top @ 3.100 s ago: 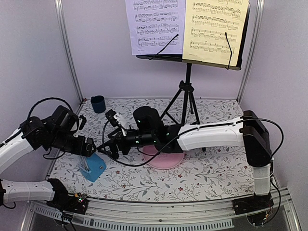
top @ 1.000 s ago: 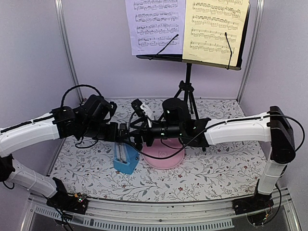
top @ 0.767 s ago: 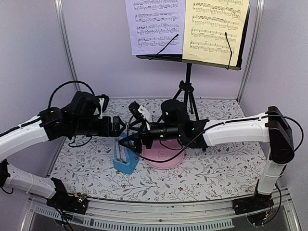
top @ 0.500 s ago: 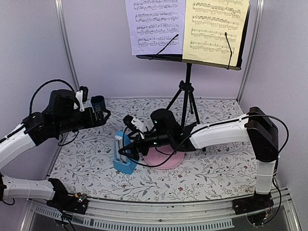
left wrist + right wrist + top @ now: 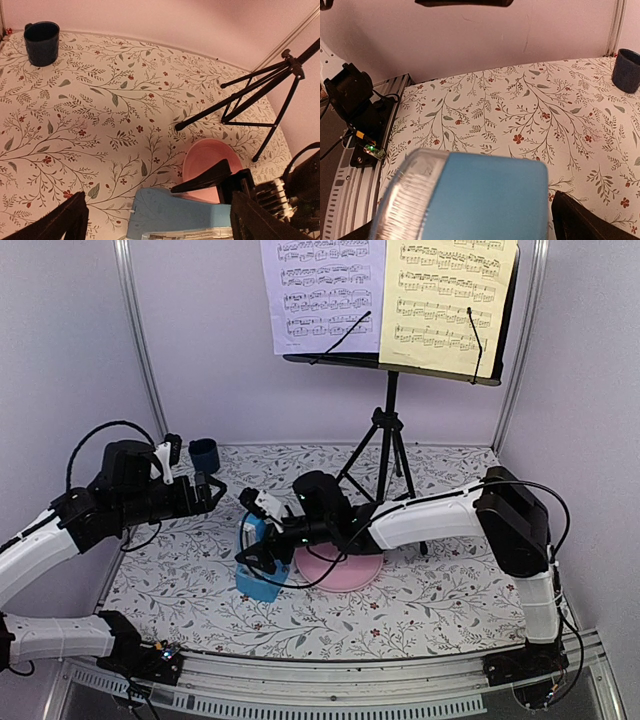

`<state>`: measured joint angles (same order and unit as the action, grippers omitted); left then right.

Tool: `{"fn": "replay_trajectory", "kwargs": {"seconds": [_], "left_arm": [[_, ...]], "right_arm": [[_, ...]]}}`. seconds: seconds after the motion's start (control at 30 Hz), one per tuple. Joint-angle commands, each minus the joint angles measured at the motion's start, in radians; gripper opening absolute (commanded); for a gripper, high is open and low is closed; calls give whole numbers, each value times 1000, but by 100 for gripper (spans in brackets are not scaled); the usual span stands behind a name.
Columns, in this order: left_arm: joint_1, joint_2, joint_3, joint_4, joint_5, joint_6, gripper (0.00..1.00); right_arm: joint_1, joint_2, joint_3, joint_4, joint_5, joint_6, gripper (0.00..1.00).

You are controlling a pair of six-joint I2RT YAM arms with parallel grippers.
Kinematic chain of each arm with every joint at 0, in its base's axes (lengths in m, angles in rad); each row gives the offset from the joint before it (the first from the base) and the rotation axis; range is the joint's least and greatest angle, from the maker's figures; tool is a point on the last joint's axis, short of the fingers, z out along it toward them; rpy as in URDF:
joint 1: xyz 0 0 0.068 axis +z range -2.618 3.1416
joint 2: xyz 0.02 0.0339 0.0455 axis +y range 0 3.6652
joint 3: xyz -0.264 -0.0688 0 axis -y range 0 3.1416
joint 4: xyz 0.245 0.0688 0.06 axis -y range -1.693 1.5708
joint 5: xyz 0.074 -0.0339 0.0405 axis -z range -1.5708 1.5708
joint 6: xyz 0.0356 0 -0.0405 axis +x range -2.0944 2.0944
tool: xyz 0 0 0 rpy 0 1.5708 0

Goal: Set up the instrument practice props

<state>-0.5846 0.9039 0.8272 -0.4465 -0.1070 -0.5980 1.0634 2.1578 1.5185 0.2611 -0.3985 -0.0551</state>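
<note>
The blue wedge-shaped metronome (image 5: 256, 575) stands upright on the floral table, just left of the pink plate. My right gripper (image 5: 259, 543) is open, and its fingers straddle the metronome's top; a small gap shows beside the one visible finger (image 5: 580, 220). The metronome fills the lower middle of the right wrist view (image 5: 485, 200). My left gripper (image 5: 208, 490) is open and empty, up and to the left of the metronome (image 5: 175, 217). The black music stand (image 5: 391, 420) stands at the back and holds the lilac sheet (image 5: 325, 295) and the yellow sheet (image 5: 450, 305).
The pink round plate (image 5: 350, 572) lies under my right forearm, also in the left wrist view (image 5: 205, 155). The dark blue cup (image 5: 204, 455) stands at the back left corner (image 5: 41, 42). The tripod legs (image 5: 250, 100) spread behind the plate. Walls enclose three sides.
My left gripper let go of the metronome and drew back to the left. My right gripper moved left and down over the metronome, which now stands upright.
</note>
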Motion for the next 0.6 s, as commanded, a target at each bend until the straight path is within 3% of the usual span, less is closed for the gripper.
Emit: {"fn": "replay_trajectory", "kwargs": {"seconds": [0.0,0.3,0.57], "left_arm": [[33,-10,-11,47,49,31,99],[43,3,-25,75,51,30,99],[44,-24,-45,127,55,70,99]], "right_arm": [[-8,43,29,-15,9,-70,96],[-23,13,7,-16,-4,-123,73],[-56,-48,-16,23,-112,-111,56]]}}
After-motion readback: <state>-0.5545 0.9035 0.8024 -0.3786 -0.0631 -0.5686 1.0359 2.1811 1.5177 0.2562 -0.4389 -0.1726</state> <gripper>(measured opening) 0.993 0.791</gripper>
